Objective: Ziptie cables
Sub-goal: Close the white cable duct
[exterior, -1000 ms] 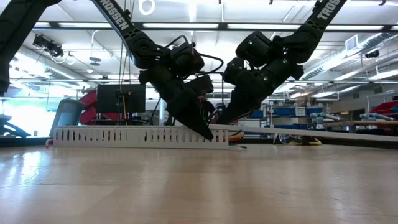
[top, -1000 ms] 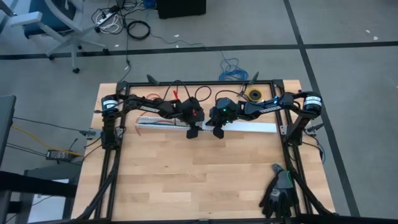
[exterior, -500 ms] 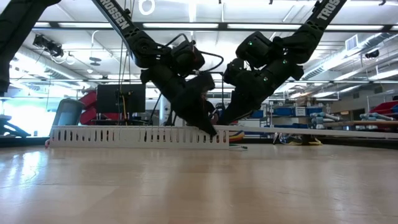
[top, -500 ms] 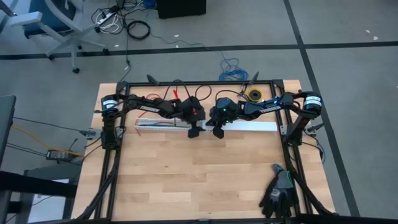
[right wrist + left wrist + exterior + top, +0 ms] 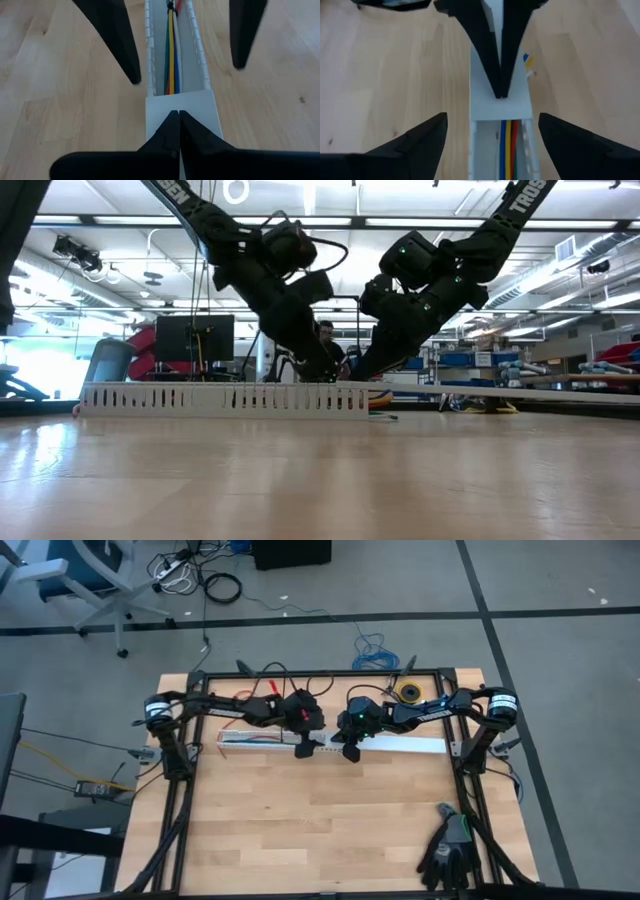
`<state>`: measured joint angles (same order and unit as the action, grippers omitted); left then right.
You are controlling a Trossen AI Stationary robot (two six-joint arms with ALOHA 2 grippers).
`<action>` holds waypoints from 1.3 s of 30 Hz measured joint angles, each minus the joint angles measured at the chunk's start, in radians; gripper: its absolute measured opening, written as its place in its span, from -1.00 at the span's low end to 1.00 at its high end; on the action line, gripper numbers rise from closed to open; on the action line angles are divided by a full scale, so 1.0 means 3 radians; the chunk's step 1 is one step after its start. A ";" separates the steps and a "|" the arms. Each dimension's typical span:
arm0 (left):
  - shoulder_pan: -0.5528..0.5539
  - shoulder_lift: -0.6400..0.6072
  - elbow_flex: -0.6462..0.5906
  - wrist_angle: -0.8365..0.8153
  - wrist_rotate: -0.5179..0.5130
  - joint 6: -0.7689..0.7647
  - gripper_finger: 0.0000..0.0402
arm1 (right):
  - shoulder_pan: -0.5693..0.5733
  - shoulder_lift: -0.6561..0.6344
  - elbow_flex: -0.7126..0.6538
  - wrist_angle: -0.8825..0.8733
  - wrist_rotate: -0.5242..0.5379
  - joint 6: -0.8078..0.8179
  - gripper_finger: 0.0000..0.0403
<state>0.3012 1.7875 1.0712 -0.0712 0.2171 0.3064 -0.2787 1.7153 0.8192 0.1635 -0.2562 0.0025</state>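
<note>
You had the white channel (image 5: pixel 262 741) lying across the far part of the table (image 5: pixel 320 830), its long axis running from the left arm's side to the right arm's side. The cables (image 5: pixel 171 47) lay inside it, straight and parallel, running along that same axis; green, yellow, blue and white strands showed in the right wrist view, and blue, yellow, red and green in the left wrist view (image 5: pixel 511 150). A flat white cover (image 5: pixel 501 102) closed the channel on the right arm's side, and the cables passed under its edge. A small dark tie (image 5: pixel 170 7) seemed to cross the bundle farther down the channel, though you could not be sure of it. Your left gripper (image 5: pixel 303 748) reached in from the left with its arm bent, fingers spread wide, one on each side of the channel, holding nothing. Your right gripper (image 5: pixel 350 749) came in from the right, angled downward, fingers pressed together with their tips on top of the cover, nothing between them. The two grippers faced each other near the middle of the channel, close but apart.
</note>
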 joint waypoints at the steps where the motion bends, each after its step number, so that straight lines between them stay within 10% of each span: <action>1: 0.0000 -0.0034 -0.0039 0.0023 0.0000 0.0000 0.61 | 0.0000 0.0000 0.0000 0.0000 -0.0001 -0.0001 -1.00; 27: -0.0006 0.0065 -0.0677 0.0827 0.0058 -0.0340 0.60 | -0.0003 0.0001 -0.0003 0.0001 -0.0008 0.0009 -1.00; 39: -0.0005 0.0158 -0.0677 0.0967 0.0067 -0.0340 0.19 | -0.0001 0.0003 -0.0004 0.0032 -0.0033 0.0018 -1.00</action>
<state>0.2996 1.8350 0.8680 0.2188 0.2371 0.2043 -0.2790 1.7161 0.8181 0.1730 -0.2660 0.0078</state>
